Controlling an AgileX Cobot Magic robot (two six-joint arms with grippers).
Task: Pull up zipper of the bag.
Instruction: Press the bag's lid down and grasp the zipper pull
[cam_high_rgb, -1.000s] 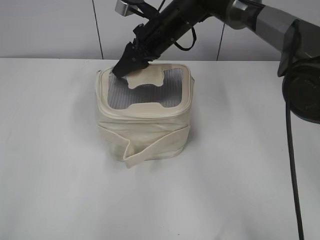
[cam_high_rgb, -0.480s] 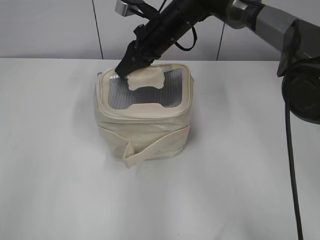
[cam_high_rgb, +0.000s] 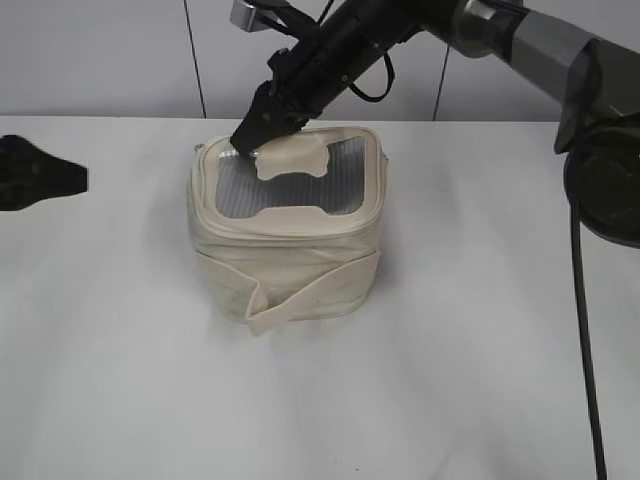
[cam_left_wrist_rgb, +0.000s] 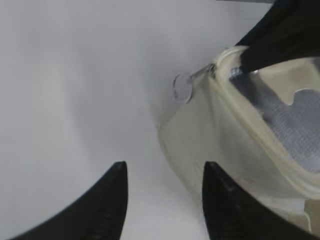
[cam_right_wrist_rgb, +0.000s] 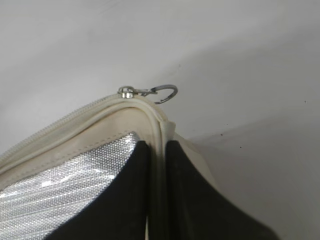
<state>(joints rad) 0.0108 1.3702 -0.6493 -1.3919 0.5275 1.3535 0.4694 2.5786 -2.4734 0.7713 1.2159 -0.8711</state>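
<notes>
The cream bag (cam_high_rgb: 290, 265) stands mid-table, its grey mesh lid (cam_high_rgb: 290, 185) facing up. The zipper track (cam_high_rgb: 285, 228) runs round the lid's rim. My right gripper (cam_high_rgb: 250, 138) is shut on the lid's rim at the back left corner, which shows between its fingers in the right wrist view (cam_right_wrist_rgb: 157, 146). A silver slider (cam_right_wrist_rgb: 127, 91) with a ring pull (cam_right_wrist_rgb: 165, 93) sits just beyond the fingertips. My left gripper (cam_high_rgb: 72, 178) is open and empty at the left edge, apart from the bag. In the left wrist view (cam_left_wrist_rgb: 165, 167) it faces the bag's side (cam_left_wrist_rgb: 220, 135) and the ring pull (cam_left_wrist_rgb: 183, 88).
The white table (cam_high_rgb: 130, 380) spreads all round the bag. A pale wall (cam_high_rgb: 100, 60) with a dark vertical seam stands behind. The right arm's dark base and cable (cam_high_rgb: 600, 190) fill the right edge.
My left gripper has come into view at the left edge. My right gripper closed a second ago and has since held still on the lid's back left corner.
</notes>
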